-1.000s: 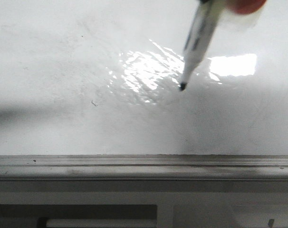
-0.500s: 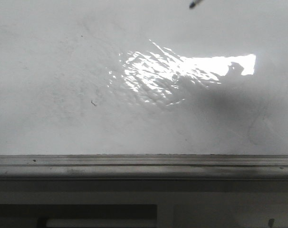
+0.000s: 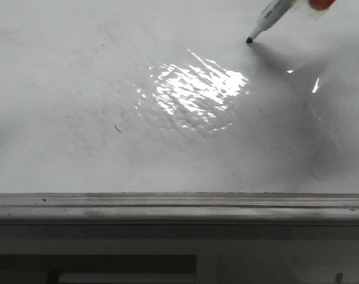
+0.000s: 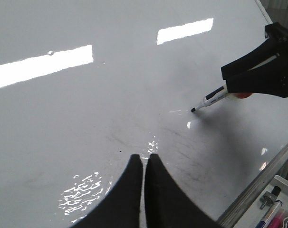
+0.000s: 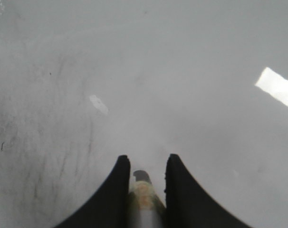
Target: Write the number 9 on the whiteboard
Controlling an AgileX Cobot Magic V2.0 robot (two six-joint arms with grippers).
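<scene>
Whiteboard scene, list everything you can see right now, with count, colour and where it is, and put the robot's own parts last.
whiteboard: one, glossy white with glare and faint smudges, fills most of the front view; no number 9 drawn on it yet
grey metal rail: one, along the board's near edge
scratch mark: one, tiny and dark, on the board left of the glare
marker: one, white body with dark tip, tip at or just above the board's far right area
pens: at least two, one pinkish, in a tray past the rail; details unclear
left pincer: one, black, fingers together, holding nothing, above the board
right pincer: one, black, shut on the marker
</scene>
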